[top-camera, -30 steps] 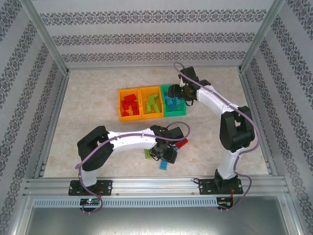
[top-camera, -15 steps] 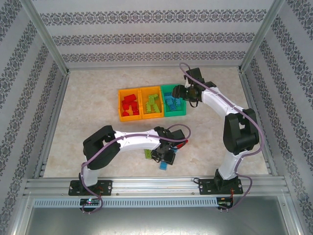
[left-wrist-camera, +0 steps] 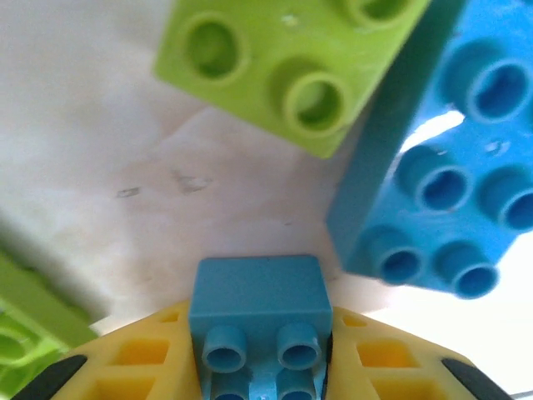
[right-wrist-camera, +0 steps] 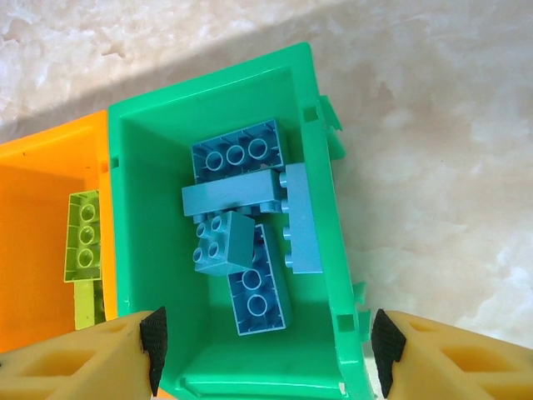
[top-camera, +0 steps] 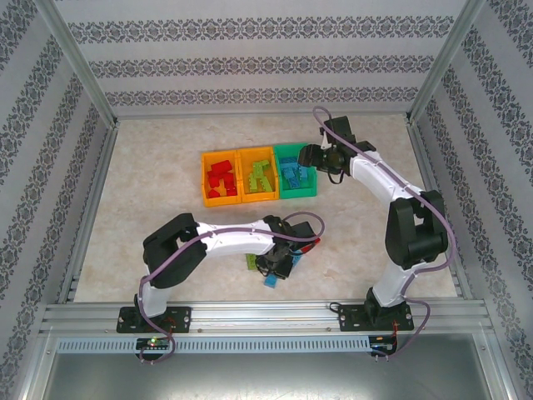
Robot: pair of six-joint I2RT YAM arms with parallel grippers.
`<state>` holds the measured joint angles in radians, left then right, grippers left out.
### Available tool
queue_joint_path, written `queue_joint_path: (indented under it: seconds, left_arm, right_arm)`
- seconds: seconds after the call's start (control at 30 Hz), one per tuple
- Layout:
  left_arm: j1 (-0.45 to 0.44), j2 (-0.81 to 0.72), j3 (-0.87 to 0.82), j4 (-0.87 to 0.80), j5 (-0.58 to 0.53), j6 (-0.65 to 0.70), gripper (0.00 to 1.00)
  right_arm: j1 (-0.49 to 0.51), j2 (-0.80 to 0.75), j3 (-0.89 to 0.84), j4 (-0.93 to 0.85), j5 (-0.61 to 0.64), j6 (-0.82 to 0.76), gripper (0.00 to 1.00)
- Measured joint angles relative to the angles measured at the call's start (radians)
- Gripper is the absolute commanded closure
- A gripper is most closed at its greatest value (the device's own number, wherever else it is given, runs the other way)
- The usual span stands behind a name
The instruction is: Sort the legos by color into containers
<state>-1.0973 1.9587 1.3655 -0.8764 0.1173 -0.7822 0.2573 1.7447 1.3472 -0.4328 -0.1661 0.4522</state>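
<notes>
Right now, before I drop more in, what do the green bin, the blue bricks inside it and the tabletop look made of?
Green bin: looks like moulded plastic, smooth with a slight sheen, with thin walls and small tabs at the rim.
Blue bricks: hard plastic, semi-gloss, with crisp moulded studs.
Tabletop: beige marble-like veining, matte; could be stone or a printed laminate, I cannot tell which.
</notes>
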Motion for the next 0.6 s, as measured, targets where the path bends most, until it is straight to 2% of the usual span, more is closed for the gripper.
queue_joint_path:
  seconds: [0.2,0.33,0.47,0.6]
  left_arm:
    - [0.044,-0.079,0.095,-0.085,-0.059,0.058,0.72]
    - [0.126,-0.122,0.18,-0.102,-0.069,0.118,0.72]
    - [0.229,-0.097,0.297,-0.105,-0.051,0.187,0.72]
    - [0.308,0.002,0.499,-0.104,-0.02,0.259,0.72]
  right_arm:
    - [0.0,-0.089,-0.111,0.025,-0.001,0.0,0.32]
    - [0.0,-0.179,-0.23,0.038,0.0,0.0,0.32]
    - [0.0,-0.267,-0.359,0.041,0.002,0.002,0.32]
    - [0.001,-0.354,-0.474,0.043,0.005,0.016,0.32]
